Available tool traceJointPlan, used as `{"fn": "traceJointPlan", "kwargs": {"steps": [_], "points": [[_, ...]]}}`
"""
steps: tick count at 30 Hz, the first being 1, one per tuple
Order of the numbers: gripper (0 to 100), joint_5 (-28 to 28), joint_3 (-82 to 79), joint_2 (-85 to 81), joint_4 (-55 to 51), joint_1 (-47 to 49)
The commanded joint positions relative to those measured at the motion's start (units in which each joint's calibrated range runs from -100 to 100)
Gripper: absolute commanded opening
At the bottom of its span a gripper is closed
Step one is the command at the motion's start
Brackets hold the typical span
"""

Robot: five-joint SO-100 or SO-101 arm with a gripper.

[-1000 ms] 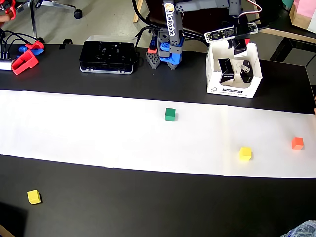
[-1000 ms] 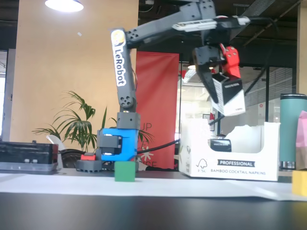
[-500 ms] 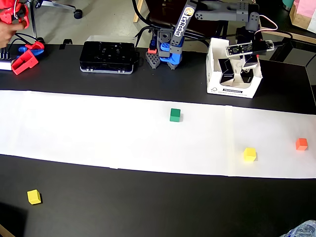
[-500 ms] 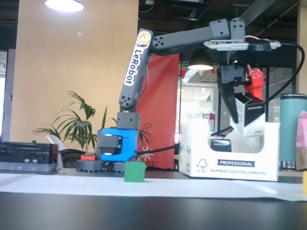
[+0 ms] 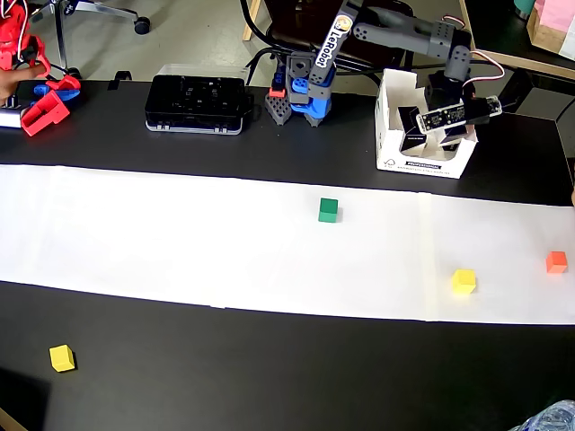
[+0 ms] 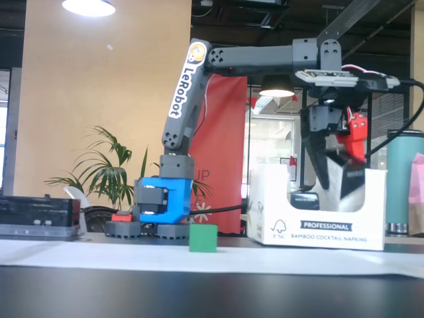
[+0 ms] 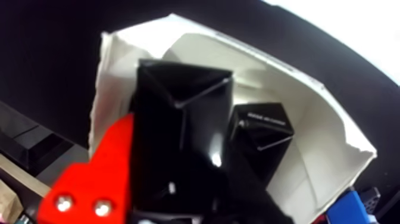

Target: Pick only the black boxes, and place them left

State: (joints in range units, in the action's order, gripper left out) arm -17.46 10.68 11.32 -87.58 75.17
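A glossy black box (image 7: 178, 125) is between the jaws of the pincer (image 7: 172, 196), walled in tight by the white cardboard carton (image 7: 333, 143). A second black box (image 7: 262, 134) is seen just beside it.

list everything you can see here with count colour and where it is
black boxes: at least two, black, inside the white carton
white carton: one, white, dark table behind the paper, right in the overhead view
green cube: one, on the paper, centre
yellow cubes: two, one on the paper at right, one on the dark table bottom left
orange cube: one, right end of the paper
flat case: one, black, back left
paper strip: one, white, across the table
claw: one, black and red, down in the carton; grip unclear
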Motion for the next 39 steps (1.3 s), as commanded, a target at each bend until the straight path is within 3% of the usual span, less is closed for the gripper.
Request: {"fn": "traceJointPlan", "kwargs": {"steps": [1,5,18,23,26,32,39], "points": [[44,-3.22,0.58,-3.38,0.3,-3.67],[55,-7.49,-1.46,-9.07,0.3,-4.88],[54,-24.96,-5.98,-47.39,0.62,-5.75],[54,-30.01,-13.96,-60.98,5.79,-14.76],[46,-31.17,-24.15,-69.68,16.2,-21.95],[20,-31.17,-45.34,-85.24,37.19,-36.41],[0,-31.17,-58.29,-94.41,48.95,-57.29]]}}
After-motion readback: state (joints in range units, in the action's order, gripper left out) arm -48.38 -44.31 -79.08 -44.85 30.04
